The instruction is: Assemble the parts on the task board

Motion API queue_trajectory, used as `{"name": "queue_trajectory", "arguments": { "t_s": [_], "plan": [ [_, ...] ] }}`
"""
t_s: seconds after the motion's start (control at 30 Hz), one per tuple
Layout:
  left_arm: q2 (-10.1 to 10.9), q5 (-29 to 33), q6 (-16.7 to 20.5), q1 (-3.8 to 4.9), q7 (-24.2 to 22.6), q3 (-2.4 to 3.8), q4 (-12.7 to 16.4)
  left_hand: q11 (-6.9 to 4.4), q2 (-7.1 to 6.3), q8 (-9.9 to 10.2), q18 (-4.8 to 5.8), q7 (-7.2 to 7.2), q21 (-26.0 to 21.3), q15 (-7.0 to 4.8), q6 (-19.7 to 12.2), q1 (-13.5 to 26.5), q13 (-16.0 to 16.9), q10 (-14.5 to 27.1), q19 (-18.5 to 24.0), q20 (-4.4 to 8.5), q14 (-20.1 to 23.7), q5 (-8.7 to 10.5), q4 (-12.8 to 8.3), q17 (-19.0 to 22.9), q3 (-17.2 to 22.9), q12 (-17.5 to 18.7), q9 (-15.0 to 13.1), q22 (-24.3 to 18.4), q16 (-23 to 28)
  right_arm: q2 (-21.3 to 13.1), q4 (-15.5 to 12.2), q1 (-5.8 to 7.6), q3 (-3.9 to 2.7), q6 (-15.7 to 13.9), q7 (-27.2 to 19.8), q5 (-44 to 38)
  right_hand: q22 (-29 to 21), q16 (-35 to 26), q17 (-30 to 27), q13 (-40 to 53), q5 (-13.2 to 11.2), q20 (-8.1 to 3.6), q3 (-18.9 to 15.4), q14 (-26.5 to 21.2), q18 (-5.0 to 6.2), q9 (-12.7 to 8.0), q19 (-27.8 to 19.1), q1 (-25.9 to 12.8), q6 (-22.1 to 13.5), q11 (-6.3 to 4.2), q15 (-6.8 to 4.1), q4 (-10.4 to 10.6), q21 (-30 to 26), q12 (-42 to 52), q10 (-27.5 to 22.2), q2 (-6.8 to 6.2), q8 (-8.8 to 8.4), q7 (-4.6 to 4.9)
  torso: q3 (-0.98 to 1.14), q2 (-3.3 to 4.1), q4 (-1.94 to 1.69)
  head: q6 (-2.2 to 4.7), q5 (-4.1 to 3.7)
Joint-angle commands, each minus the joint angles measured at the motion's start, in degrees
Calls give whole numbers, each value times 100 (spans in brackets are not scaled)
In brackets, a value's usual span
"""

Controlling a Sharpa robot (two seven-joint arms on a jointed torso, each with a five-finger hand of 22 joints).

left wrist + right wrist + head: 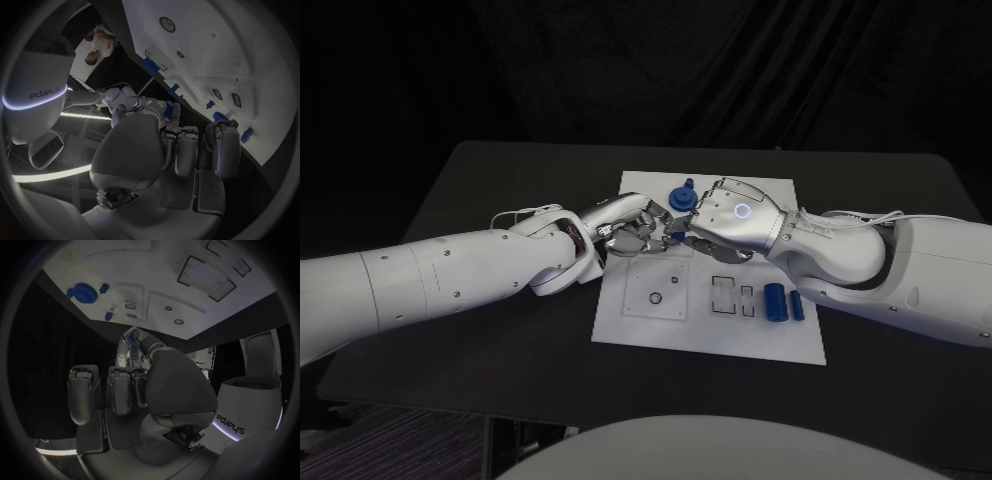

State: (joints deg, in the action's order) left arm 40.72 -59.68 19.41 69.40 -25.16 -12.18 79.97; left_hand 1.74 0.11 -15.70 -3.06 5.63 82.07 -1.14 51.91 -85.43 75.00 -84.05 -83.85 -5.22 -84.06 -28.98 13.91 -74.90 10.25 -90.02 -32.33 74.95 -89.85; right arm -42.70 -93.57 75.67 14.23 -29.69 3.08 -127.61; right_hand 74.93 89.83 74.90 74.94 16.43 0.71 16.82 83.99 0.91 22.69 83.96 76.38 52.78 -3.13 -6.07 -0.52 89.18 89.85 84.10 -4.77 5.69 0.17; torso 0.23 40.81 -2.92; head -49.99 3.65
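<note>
Both hands meet over the far part of the task board (708, 330), fingertips almost touching. The left hand (629, 222) curls its fingers in; the head view shows a small blue part (170, 108) between the two hands, but whether the left hand pinches it I cannot tell. The right hand (733, 218) has fingers bent downward; whether it holds anything I cannot tell. Just beyond the hands, a round blue part (682, 196) stands on the board. Nearer the robot, beside the right forearm, two blue cylinders (783, 302) lie side by side next to rectangular recesses (726, 294).
</note>
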Motion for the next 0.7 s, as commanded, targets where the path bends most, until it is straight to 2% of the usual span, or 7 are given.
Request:
{"name": "queue_trajectory", "arguments": {
  "t_s": [0.03, 0.23, 0.4, 0.57, 0.7],
  "plan": [
    [-21, 37, -106, -15, -56, 4, 11, -59, 1, -57, 83, -19, -11, -56, 69, -96, 1500, -595, -25, 46, -594, 7, -24, -1510, 82, 2, -44, 1213, -15, 13, -3, -11, -7, -33, -52, -61, 1459, 17, 1510, 1506, -7, -57, 51, 601, -53, -15, 523, 13, -58, -48, -59, -4, -44, 15, 590, -14, -36, -11, 0, 0, 2, -1, 16],
    [-16, 37, -124, -17, -42, 4, 10, -65, -10, -83, 83, -23, -12, -61, 84, -102, 1500, -595, -25, 51, -594, 30, -29, -1510, 129, 2, -62, 1213, -15, 5, 1, -13, -7, 0, -45, -61, 1451, 17, 1510, 1506, -9, -77, 109, 601, -48, -81, 509, 29, -152, -75, -80, -30, -64, 15, 590, -35, -116, -51, 1, 1, 3, -1, 30],
    [-1, 37, -137, -18, -32, 4, 10, -75, -41, -132, 86, -33, -3, -70, 112, -122, 1500, -595, -32, 59, -594, 24, -57, -1510, 211, 2, -97, 1216, -15, -52, -5, -15, -7, -116, -15, -61, 1442, 17, 1510, 1506, -11, -101, 171, 601, -41, -201, 493, 27, -341, -103, -103, -49, -88, 15, 590, -81, -211, -96, 1, 1, 0, -1, 58],
    [28, 37, -142, -18, -5, 4, 1, -84, -78, -186, 84, -43, -9, -79, 139, -131, 1500, -595, -29, 68, -594, -4, -83, -1510, 293, 2, -136, 1215, -15, -173, -32, -16, -7, -470, -92, -7, 1445, 17, 1510, 1506, -16, -134, 203, 601, -43, -403, 497, -13, -746, -141, -135, -15, -82, 15, 590, -131, -219, -232, 3, 0, -2, -1, 78],
    [53, 37, -140, -19, 25, 4, -9, -88, -93, -204, 84, -46, -9, -82, 149, -130, 1500, -595, -29, 71, -594, -7, -91, -1510, 318, 2, -150, 1215, -15, -307, -79, -16, -7, -826, -219, 166, 1446, 17, 1510, 1506, -17, -140, 200, 601, -44, -445, 499, -30, -822, -145, -139, 16, -78, 15, 590, -144, -216, -254, -1, 0, 0, -1, 105]
  ]
}}
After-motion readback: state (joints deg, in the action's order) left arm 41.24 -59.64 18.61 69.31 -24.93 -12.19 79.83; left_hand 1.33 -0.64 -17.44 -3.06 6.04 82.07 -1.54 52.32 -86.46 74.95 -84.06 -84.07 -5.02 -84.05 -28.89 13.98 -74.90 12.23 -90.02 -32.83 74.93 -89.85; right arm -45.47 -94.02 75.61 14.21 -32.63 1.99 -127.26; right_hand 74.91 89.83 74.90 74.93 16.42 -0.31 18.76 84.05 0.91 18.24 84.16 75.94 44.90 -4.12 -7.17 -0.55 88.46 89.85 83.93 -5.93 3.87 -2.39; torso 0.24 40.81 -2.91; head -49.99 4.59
